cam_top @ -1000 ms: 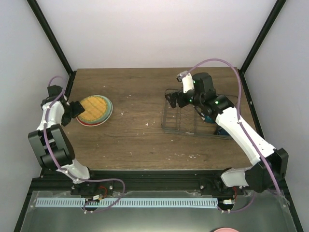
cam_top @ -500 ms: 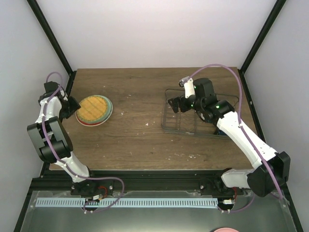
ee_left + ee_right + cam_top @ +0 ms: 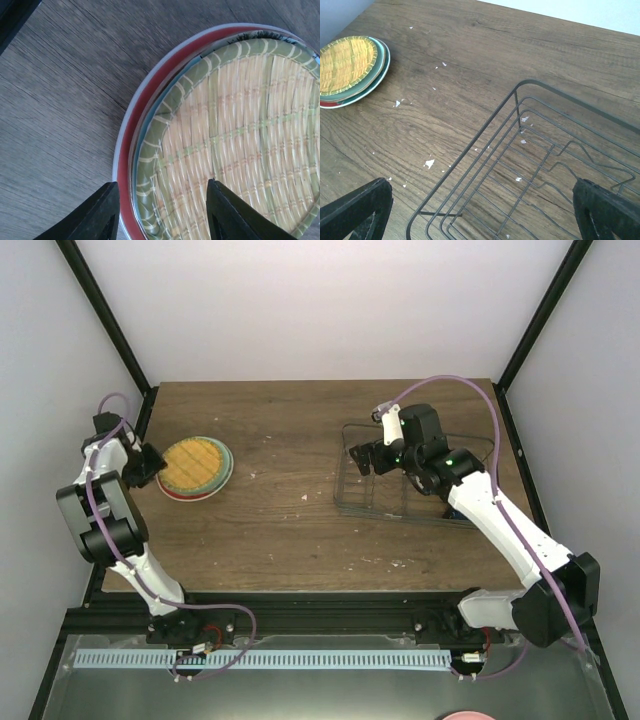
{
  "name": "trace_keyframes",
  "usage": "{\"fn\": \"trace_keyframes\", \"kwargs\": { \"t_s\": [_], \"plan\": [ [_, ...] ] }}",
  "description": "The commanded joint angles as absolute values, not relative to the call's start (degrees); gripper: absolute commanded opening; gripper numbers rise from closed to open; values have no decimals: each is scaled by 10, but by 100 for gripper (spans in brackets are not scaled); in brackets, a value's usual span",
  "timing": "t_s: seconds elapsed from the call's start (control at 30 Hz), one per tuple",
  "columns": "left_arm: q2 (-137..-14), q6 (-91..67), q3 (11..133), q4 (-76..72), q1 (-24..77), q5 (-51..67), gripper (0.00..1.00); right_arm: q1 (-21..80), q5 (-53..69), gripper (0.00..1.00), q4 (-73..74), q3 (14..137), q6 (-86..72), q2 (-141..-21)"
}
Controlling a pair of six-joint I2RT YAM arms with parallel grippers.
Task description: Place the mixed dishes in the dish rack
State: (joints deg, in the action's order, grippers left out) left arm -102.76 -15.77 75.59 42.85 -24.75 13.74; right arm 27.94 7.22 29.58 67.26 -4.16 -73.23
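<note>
Stack [image 3: 196, 468] of 3 plates far left, yellow-orange plate [image 3: 240, 130] topmost, red-rimmed plate [image 3: 131, 145] lowest. Left gripper [image 3: 161, 184] half closed, over stack rim: pinch top rim only. Right gripper [image 3: 481, 210] wide, empty, above dish rack [image 3: 485, 165].

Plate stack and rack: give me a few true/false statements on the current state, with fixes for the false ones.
1. The yellow plate lies on top of the stack. True.
2. The dish rack already holds a plate. False: no plate shows in it, and the plates in view sit stacked well apart from it.
3. The left gripper has its fingers half closed at the stack's rim. True.
4. The right gripper is carrying a plate. False: its fingers are spread wide with nothing between them, above the rack's end.
5. The red-rimmed plate is the top one. False: it is at the bottom of the stack.
</note>
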Motion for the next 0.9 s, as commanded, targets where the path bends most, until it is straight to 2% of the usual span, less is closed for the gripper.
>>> {"fn": "trace_keyframes", "kwargs": {
  "t_s": [0.0, 0.33, 0.6, 0.87],
  "plan": [
    [-1048, -152, 770, 420, -257, 148, 48, 284, 63, 100, 299, 668, -52, -731],
    [-1068, -155, 757, 396, -260, 172, 45, 284, 57, 99, 303, 665, -61, -732],
    [-1074, -152, 745, 383, -264, 188, 36, 284, 55, 100, 308, 664, -68, -732],
    [-1075, -149, 717, 364, -268, 194, 35, 284, 52, 100, 314, 660, -74, -724]
  ]
}}
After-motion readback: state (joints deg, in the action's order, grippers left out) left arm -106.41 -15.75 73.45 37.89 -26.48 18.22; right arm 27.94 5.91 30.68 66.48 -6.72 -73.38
